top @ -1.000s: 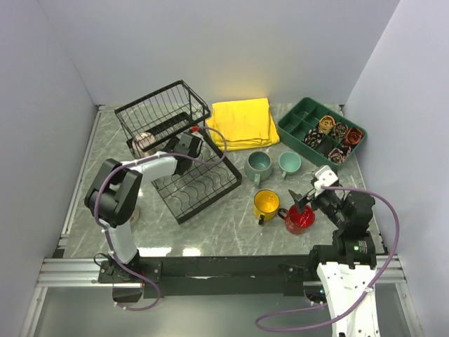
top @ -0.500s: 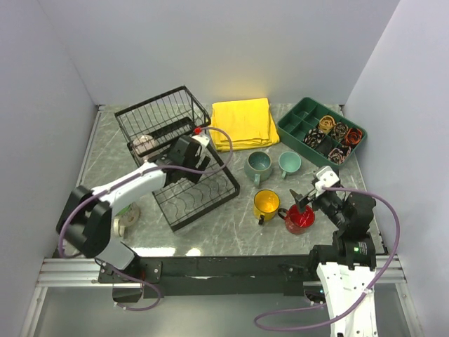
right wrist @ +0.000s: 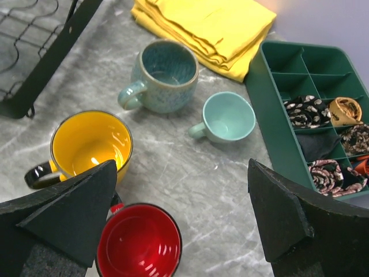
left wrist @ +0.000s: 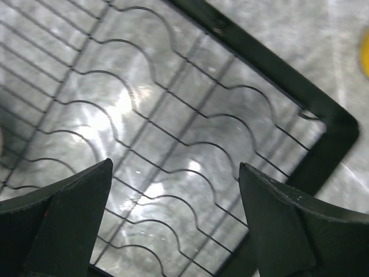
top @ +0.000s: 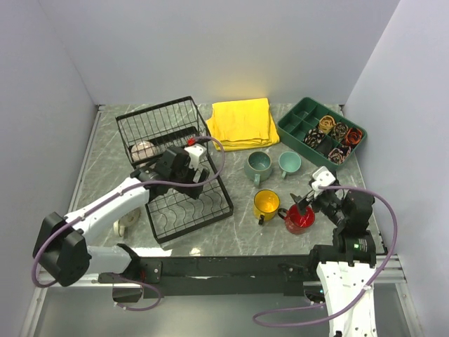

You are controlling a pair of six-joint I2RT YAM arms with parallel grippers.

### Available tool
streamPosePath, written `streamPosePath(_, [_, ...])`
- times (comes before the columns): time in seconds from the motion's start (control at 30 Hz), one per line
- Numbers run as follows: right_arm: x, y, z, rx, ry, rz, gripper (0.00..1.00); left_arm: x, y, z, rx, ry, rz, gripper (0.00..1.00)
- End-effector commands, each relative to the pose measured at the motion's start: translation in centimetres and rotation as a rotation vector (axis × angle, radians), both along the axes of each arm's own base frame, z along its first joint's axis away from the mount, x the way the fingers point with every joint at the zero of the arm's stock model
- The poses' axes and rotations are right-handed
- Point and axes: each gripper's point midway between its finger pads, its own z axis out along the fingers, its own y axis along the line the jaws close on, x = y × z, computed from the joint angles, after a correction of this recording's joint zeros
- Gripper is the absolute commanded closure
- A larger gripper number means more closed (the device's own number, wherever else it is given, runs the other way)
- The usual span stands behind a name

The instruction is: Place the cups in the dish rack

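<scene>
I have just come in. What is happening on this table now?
Two robot arms are loading cups into the black dish rack. The left gripper hovers open and empty over the rack's slotted part, and a beige cup appears to lie in its basket part. The right gripper hovers open above the red cup, not gripping it. The yellow cup and two teal cups stand on the table.

Spread gripper (left wrist: 176, 222) above dish rack (left wrist: 190, 144)
</scene>
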Motion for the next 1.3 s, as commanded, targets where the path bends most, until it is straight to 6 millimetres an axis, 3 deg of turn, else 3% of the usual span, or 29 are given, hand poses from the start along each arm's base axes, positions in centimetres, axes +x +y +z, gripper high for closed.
streamPosePath(0.0, [-0.7,0.3,1.9,-0.062,-0.041,0.053,0.00,0.7,-2.6,7.5,-0.204,-0.213,-0.083,0.04])
streamPosePath(0.27, [-1.7,1.2,0.7,-0.083,0.100,0.149,0.00,-1.1,-2.7,10.7,-0.349,-0.249,-0.075,0.04])
streamPosePath(0.5, [-2.8,1.9,0.7,-0.093,0.199,0.233,0.00,-3.1,-1.4,13.3,-0.503,-0.307,-0.010,0.04])
streamPosePath(0.77, [-4.0,2.5,-0.3,-0.096,0.336,0.334,0.00,-5.7,0.2,14.2,-0.641,-0.312,0.057,0.04])
streamPosePath(1.07, [-4.5,3.8,-0.8,-0.142,0.469,0.478,0.00,-8.3,0.7,15.0,-0.794,-0.225,0.104,0.04])
streamPosePath(1.27, [-5.5,6.9,-1.9,-0.265,0.495,0.617,0.00,-9.8,0.8,14.7,-0.873,-0.149,0.133,0.04])
